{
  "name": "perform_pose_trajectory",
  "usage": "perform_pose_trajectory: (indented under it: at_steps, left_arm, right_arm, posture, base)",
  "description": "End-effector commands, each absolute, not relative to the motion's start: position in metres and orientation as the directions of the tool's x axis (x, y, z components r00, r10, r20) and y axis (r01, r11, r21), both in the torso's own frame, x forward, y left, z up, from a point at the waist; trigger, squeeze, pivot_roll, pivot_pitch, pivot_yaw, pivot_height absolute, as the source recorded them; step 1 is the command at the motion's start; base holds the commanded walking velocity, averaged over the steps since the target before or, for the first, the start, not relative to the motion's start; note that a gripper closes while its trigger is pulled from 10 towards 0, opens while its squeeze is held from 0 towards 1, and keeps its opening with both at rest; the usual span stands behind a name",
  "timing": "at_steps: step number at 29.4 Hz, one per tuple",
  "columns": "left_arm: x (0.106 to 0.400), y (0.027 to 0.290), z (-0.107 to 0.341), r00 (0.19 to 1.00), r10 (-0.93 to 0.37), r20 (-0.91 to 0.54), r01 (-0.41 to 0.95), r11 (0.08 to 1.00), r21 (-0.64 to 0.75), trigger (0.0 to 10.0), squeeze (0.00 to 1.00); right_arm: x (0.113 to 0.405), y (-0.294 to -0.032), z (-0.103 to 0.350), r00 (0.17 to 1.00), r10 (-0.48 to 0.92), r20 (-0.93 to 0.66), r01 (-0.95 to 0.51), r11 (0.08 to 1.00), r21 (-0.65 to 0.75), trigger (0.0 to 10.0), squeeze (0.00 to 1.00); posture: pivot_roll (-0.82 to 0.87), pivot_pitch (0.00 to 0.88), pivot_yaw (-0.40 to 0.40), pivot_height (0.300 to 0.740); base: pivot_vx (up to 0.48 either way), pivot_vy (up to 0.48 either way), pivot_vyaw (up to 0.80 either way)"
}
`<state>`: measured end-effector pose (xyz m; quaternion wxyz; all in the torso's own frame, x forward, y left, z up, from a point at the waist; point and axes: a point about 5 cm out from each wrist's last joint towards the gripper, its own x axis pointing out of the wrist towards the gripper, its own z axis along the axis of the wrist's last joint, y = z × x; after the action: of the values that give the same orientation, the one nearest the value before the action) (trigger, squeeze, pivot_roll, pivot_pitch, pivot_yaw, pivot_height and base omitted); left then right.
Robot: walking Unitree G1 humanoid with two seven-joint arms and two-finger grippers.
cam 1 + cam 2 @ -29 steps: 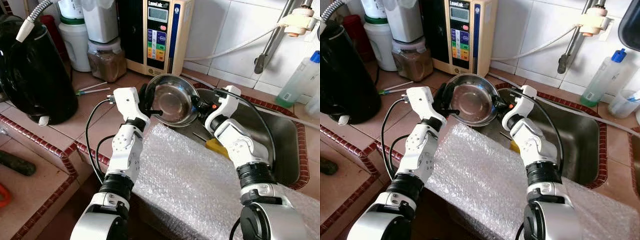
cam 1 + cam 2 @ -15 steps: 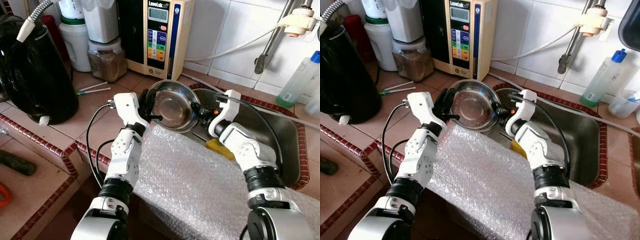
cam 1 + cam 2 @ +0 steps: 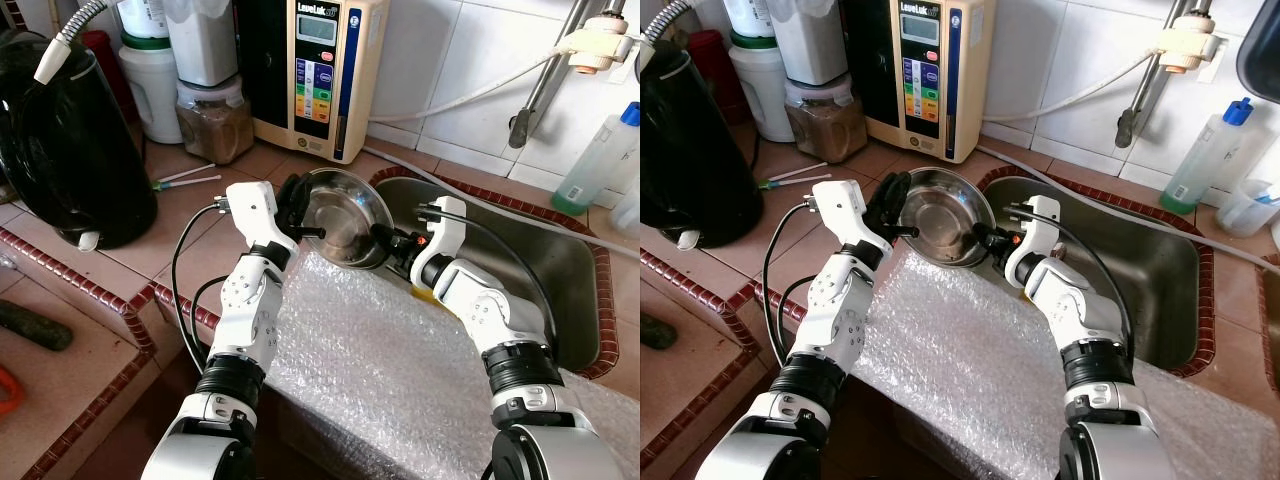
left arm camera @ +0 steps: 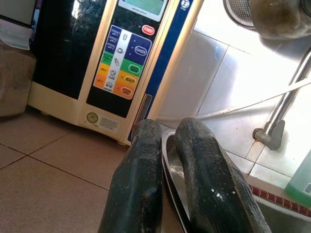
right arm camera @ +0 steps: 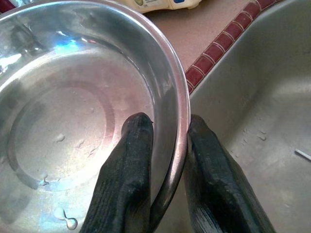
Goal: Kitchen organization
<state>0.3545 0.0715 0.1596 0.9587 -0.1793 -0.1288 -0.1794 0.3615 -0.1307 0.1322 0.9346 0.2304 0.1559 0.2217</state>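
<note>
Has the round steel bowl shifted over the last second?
Yes. The round steel bowl has dipped a little on the side toward the steel sink.

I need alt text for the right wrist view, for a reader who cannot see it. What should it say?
The right end effector is shut on the rim of a steel bowl, one black finger inside and one outside. Water drops lie on the bowl's shiny inside. Beside it runs a red tile border and the steel sink.
</note>
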Motion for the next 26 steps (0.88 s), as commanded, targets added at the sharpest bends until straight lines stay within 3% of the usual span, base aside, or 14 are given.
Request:
perform_pose_trajectory:
  at_steps: [1,14,15,16,26]
  left_arm:
    - [0.3553,0.0596,0.1836,0.869,-0.297,0.397,0.432,0.846,-0.313,0.0,0.00]
    - [0.3552,0.0588,0.1832,0.874,-0.290,0.389,0.422,0.852,-0.311,0.0,0.00]
    - [0.3552,0.0582,0.1825,0.875,-0.295,0.385,0.425,0.849,-0.315,4.7,0.01]
    - [0.3551,0.0578,0.1819,0.876,-0.295,0.381,0.426,0.844,-0.327,10.0,1.00]
    - [0.3526,0.0516,0.1805,0.863,-0.333,0.381,0.463,0.823,-0.330,10.0,1.00]
  right_arm:
    - [0.3549,-0.1148,0.1205,0.794,0.559,-0.241,-0.392,0.772,0.500,0.0,0.00]
    - [0.3559,-0.1153,0.1195,0.806,0.545,-0.233,-0.358,0.761,0.541,0.0,0.00]
    - [0.3559,-0.1150,0.1195,0.806,0.545,-0.232,-0.359,0.761,0.540,0.0,0.00]
    - [0.3560,-0.1148,0.1195,0.806,0.545,-0.232,-0.358,0.761,0.541,0.0,0.00]
    - [0.3564,-0.1123,0.1200,0.807,0.545,-0.228,-0.358,0.758,0.545,0.0,0.00]
  posture:
    - [0.05,0.000,-0.031,0.740]
    - [0.05,0.000,-0.031,0.740]
    - [0.05,0.000,-0.031,0.740]
    - [0.05,0.000,-0.031,0.740]
    - [0.05,0.000,-0.029,0.740]
  base:
    - [0.000,0.000,0.00]
    - [0.000,0.000,0.00]
    - [0.000,0.000,0.00]
    - [0.000,0.000,0.00]
    - [0.000,0.000,0.00]
